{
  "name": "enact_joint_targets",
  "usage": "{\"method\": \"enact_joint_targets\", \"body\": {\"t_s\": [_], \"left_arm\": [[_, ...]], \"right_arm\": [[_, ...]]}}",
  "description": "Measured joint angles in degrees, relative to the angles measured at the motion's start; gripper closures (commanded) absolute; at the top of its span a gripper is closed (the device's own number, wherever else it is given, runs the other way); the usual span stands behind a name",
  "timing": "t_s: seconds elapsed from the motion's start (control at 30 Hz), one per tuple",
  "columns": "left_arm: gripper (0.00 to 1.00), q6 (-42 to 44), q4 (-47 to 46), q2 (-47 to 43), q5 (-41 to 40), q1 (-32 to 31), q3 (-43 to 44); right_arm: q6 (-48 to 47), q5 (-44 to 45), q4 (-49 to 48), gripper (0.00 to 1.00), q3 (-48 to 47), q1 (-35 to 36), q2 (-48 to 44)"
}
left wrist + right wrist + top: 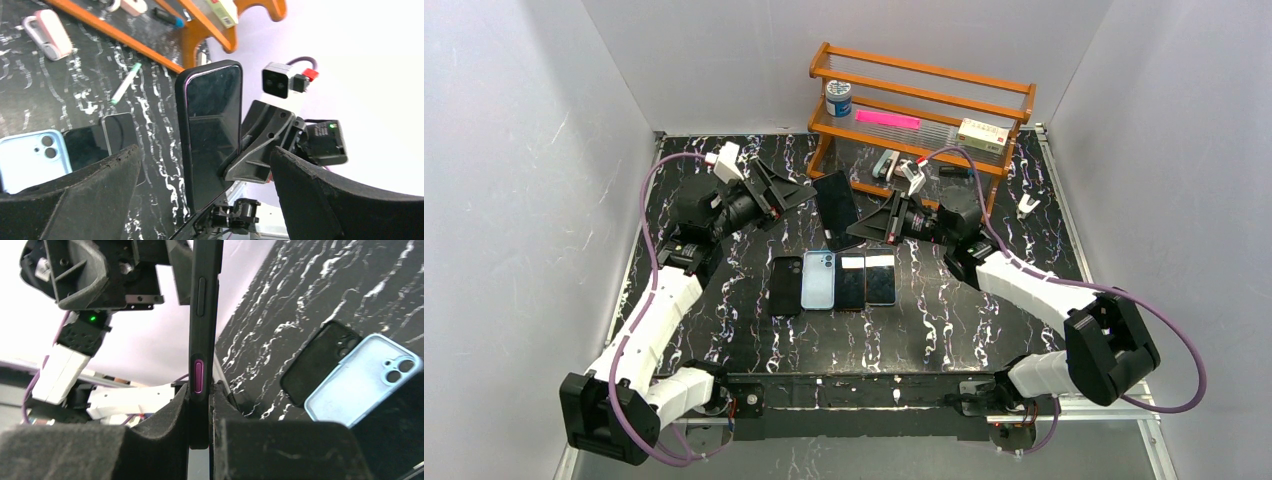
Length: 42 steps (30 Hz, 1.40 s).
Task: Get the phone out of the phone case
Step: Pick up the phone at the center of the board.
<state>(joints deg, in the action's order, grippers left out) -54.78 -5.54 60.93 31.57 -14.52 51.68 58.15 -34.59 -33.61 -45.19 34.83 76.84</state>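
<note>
From where I stand, the left hand (796, 192) hangs open, its two rough black foam pads (95, 190) spread wide with nothing between them, facing the phone (212, 115). That phone is held up off the black, white-veined marble surface (944, 320), standing nearly upright between the two arms. It sits inside a matte black phone case (205, 300) with rounded corners. The left wrist camera catches the glossy dark screen face-on. The right wrist camera sees only the thin edge, with a long moulded side button and a purple one (198, 377) that no other view shows. The right hand (860, 226) is clamped on the lower end of the cased phone, its foam pads pressed against both faces. Only the overhead view takes in the whole row lying flat below: an empty black case (785, 286), a pale blue case (818, 279) with camera cutouts, then two dark handsets (851, 283) side by side. An orange wooden rack (924, 75) stands behind.
</note>
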Motion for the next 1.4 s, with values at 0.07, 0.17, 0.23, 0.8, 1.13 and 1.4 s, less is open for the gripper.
{"method": "enact_joint_targets", "body": {"t_s": [0.07, 0.17, 0.23, 0.8, 1.13, 1.4], "left_arm": [[0.02, -1.8, -3.0, 0.8, 1.1, -0.5, 0.0], [0.06, -4.2, -7.0, 2.4, 2.2, -1.4, -0.2], [0.1, -5.2, -8.9, 3.3, 2.6, -2.5, -0.3], [0.96, -11.1, -19.9, 7.3, 5.9, -4.6, -0.7], [1.0, -13.1, -22.5, 6.1, 1.2, -5.1, -2.2], [1.0, -15.9, -22.1, 2.9, -9.2, -6.5, -4.5]], "right_arm": [[1.2, -2.0, -1.8, 0.99, -0.1, -0.1, 0.2], [3.1, -4.7, -4.3, 0.99, -0.7, -0.1, 1.0], [4.0, -6.3, -5.6, 0.99, -1.2, -0.1, 1.7], [9.7, -13.2, -12.5, 0.96, -4.3, -1.6, 5.0], [9.7, -11.2, -12.8, 0.47, -4.3, -1.8, 4.8], [7.3, -4.0, -12.6, 0.17, -1.4, -0.9, -1.0]]}}
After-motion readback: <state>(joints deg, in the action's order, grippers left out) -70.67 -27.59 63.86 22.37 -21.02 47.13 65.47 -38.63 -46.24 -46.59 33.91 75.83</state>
